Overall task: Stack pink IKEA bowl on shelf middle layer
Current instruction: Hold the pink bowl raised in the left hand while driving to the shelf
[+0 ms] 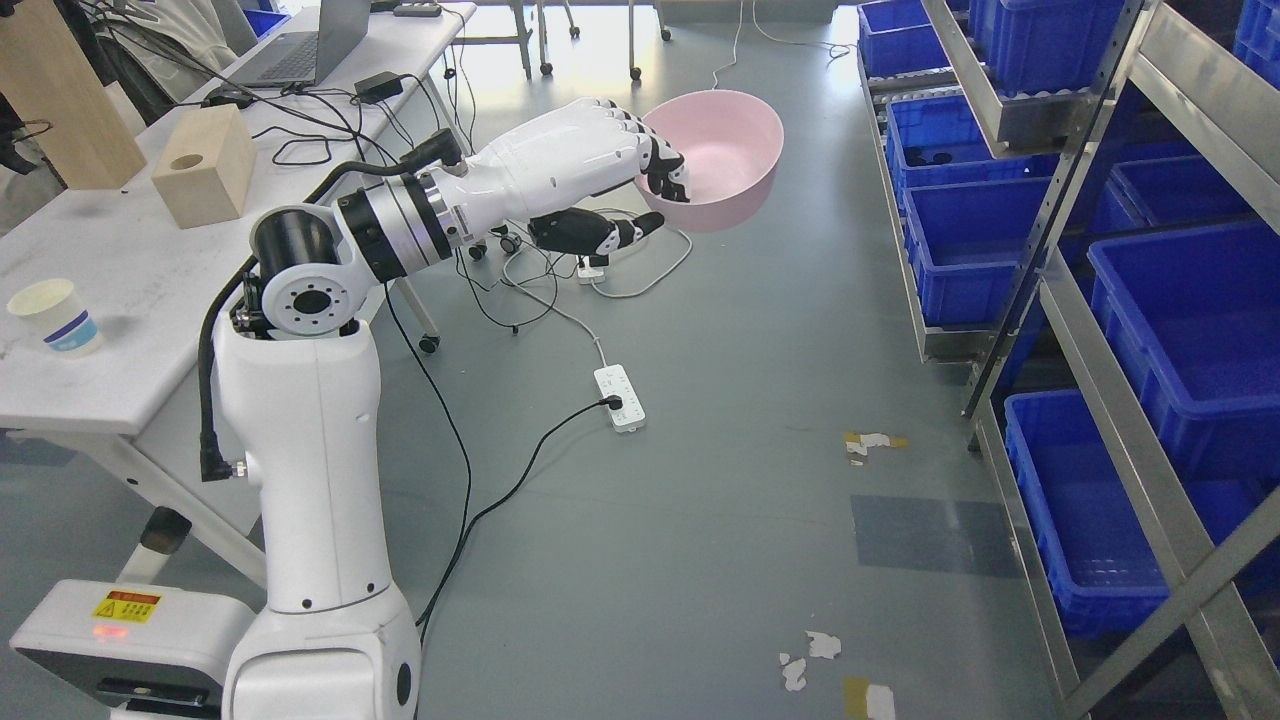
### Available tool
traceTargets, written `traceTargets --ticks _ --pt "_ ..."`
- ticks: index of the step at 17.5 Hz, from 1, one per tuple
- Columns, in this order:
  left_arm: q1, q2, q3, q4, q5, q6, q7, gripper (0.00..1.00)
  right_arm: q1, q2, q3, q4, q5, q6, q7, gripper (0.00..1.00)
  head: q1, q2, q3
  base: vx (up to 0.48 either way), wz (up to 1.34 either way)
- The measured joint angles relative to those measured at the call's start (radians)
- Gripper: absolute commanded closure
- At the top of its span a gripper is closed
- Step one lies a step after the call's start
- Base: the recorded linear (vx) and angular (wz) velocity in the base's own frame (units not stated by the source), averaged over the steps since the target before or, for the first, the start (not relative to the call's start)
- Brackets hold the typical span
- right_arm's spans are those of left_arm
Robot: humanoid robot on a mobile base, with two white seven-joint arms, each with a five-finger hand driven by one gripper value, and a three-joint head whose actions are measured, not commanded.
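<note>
- While the left arm reaches up from the lower left of the frame toward the upper middle, the left hand (640, 190) has the pink bowl (722, 158) by its near rim, fingers (668, 170) curled over the edge into the bowl and the thumb (600, 232) stretched out underneath, so it is clamped on the rim
- And that bowl is up in the air, upper centre of the frame, above the grey floor (740, 480), tilted slightly with its open side facing up and toward the camera
- Over on the right edge stands the metal shelf (1090, 330), its layers packed with blue bins (1190, 330), and the bowl is well apart from it, off to its left
- Down on the floor, centre frame, a white power strip (620, 397) lies with a black cable plugged in, and a few scraps of torn tape sit lower right of it
- At the left, a white table (130, 300) carries a paper cup (57, 316), a wooden block (205, 165) with a round hole, and a laptop (300, 45) up at the top edge
- No sign of the right arm anywhere in this view
</note>
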Motion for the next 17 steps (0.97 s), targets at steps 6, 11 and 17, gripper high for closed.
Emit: traceTargets --ticks 6,11,17 --pt "-0.001 0.0 -0.057 0.001 0.007 0.003 0.057 0.98 0.0 0.0 0.0 0.0 0.0 0.0 0.0 0.0 0.0 0.0 0.0 0.292 0.03" --pt "-0.002 0.0 -0.089 0.001 0.019 0.001 0.063 0.98 0.0 0.0 0.0 0.0 0.0 0.0 0.0 0.0 0.0 0.0 0.0 0.103 0.04" --pt "0.0 0.0 -0.111 0.001 0.025 -0.043 0.062 0.98 0.0 0.0 0.0 0.0 0.0 0.0 0.0 0.0 0.0 0.0 0.0 0.007 -0.09"
